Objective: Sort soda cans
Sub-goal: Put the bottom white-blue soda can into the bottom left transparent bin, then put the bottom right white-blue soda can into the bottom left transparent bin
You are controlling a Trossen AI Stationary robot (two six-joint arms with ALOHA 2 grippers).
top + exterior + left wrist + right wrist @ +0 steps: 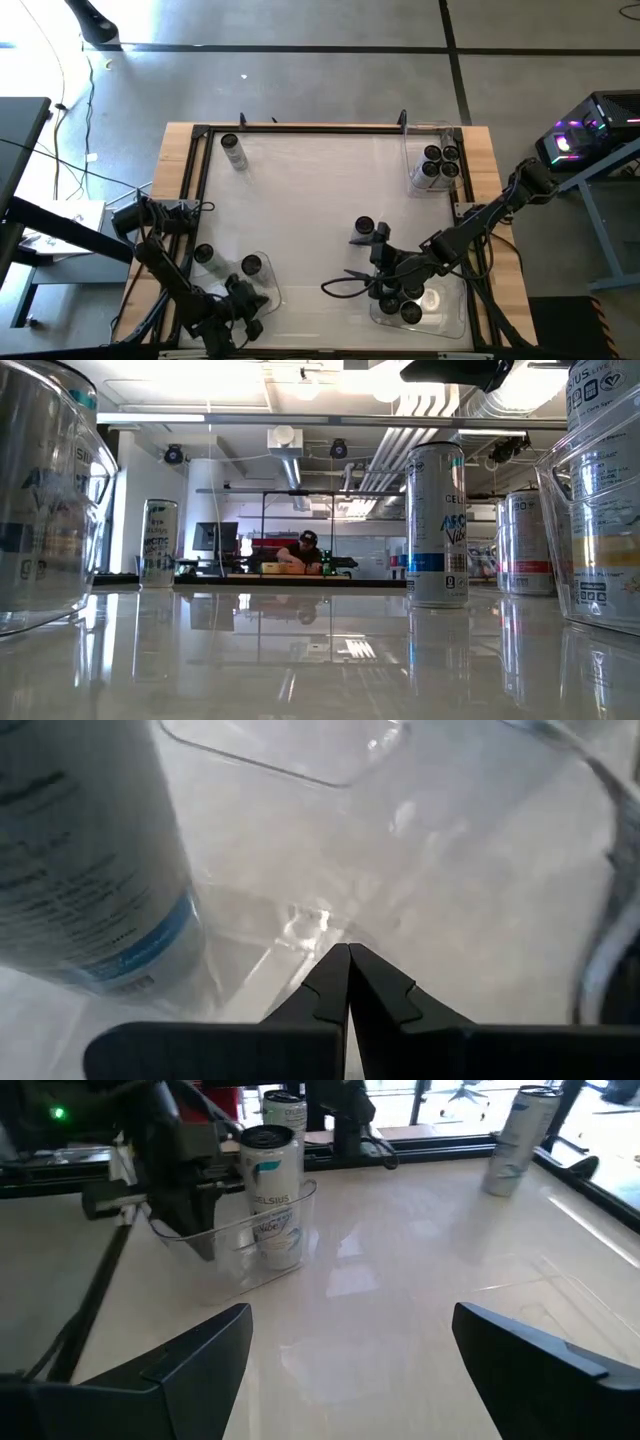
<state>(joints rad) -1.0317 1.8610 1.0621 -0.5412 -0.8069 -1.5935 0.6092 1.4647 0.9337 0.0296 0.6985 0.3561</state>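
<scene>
- Fingers [200, 1350] of the right gripper [345, 1355] stand wide apart with nothing between them, only bare table [300, 200] ahead.
- Right gripper, seen from above [345, 285], is raised near the front edge, just beside the front-right bin [455, 325] holding a few cans [410, 312].
- One more can stands just behind that arm.
- Left gripper [348, 982] is pinched fully shut on nothing, its tips by the clear wall of the front-left bin [268, 292], a can [90, 870] close beside.
- From above, the left gripper [250, 318] is at the front-left, with two cans [250, 265] in or at that bin.
- Back-right bin [412, 160] holds a cluster of cans [440, 165].
- One can [233, 150] stands alone near the back-left corner.
</scene>
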